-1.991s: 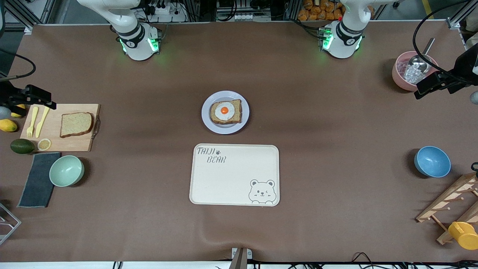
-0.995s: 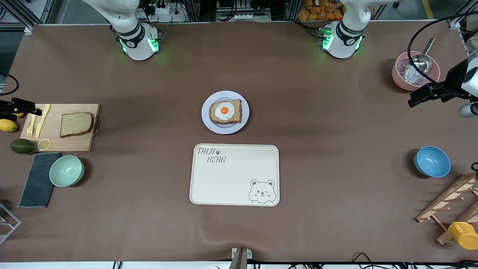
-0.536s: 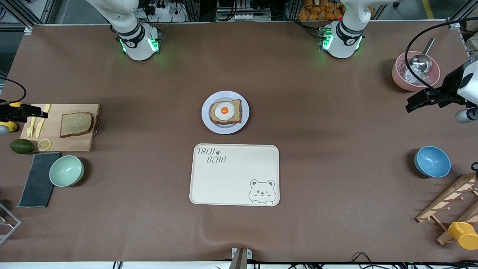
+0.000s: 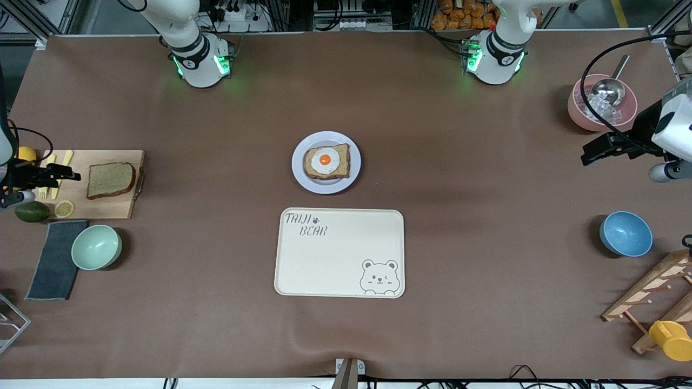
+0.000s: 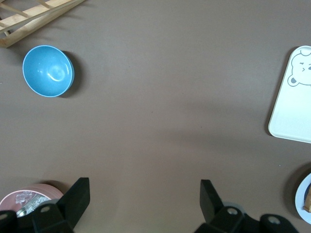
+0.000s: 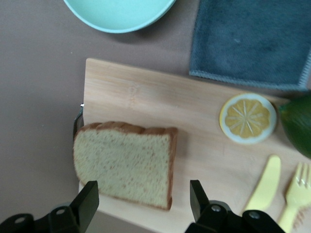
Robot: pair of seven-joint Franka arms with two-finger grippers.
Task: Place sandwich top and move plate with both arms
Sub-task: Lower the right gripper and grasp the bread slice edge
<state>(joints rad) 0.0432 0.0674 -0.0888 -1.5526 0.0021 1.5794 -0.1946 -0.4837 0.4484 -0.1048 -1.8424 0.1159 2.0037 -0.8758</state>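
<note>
**Both claws open and empty; bread slice on the board, plate mid-table**

Nearest the front camera: cream tray with a bear print, flat on the brown tabletop, nothing on it. At the left arm's end, a wooden rack with a yellow cup, and a blue bowl a little farther from the camera.

At the right arm's end, a dark cloth with a pale green bowl just beside it.

Next back: wooden cutting board. The sandwich top lies flat on it, toward the board's middle-of-table end, nothing touching it. Also on the board: a lemon slice, a yellow knife and a yellow fork. An avocado sits just off the board's edge.

Right claw is over the fork-and-knife end of the board. In the right wrist view its fingers stand wide apart, with the bread slice between them and lower down; no contact, nothing held.

Middle of the tabletop, just farther than the tray: the plate, carrying a bread slice with a fried egg. Plate and tray are apart.

Left claw is over bare tabletop near the pink bowl. Left wrist view shows its fingers spread apart and empty.

Farthest: the pink bowl, with ice and a metal scoop in it, and the two arm bases.
</note>
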